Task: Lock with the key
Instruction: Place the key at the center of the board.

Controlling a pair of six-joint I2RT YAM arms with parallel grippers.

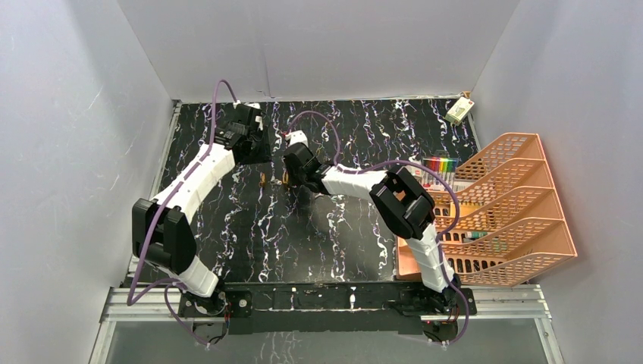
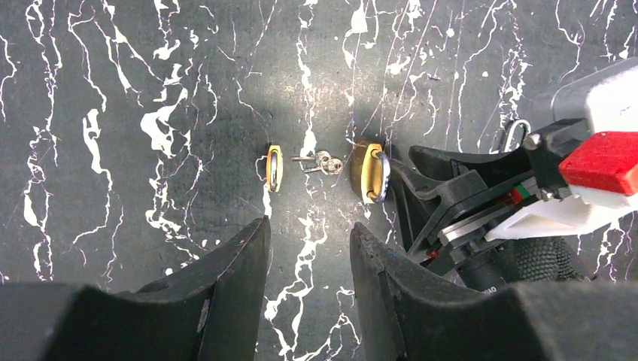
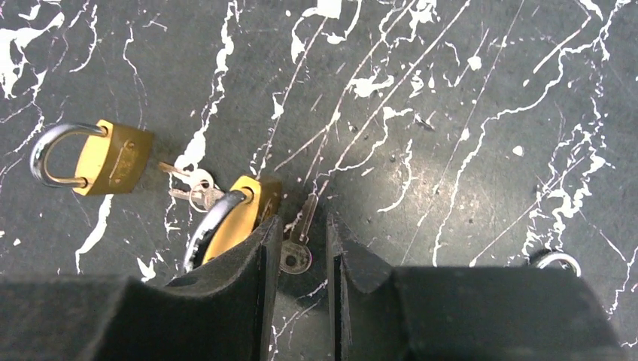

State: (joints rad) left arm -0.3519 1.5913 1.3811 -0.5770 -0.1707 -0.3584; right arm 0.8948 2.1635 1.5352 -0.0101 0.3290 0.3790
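Right wrist view: R claw [image 3: 301, 222] is standing w/ jaws narrowly apart, straddling a loose key [image 3: 299, 239] that is lying flat on the desk [image 3: 466, 113]. Fingers are not visibly touching it, so it is not being pinched yet. Brass padlock [image 3: 250, 210] is lying just beside that key, its body against or almost against one finger. That finger is hiding the shackle end, so open or home cannot be told. Second padlock [image 3: 113, 158] is lying apart, to the left, w/ a small key bunch [image 3: 197, 189] between the two locks.

Top view: both locks are sitting in the far-centre of the desk. L claw [image 2: 308, 226] is hovering spread & empty, almost directly above them.

Step in hand (judgement): picking up the loose key. Task is looking early, since no key is being held.

Recs:
- Pinch by the round head, leaving the blade free for the keyway.
- Key is thin & flat, so fingertips need to be reaching right down to the desk. Risk: key skating out sideways.
- Padlock is crowding one finger. Risk: nudging it, or trapping it w/ the key.
- L claw should be bracing the lock body before insertion.
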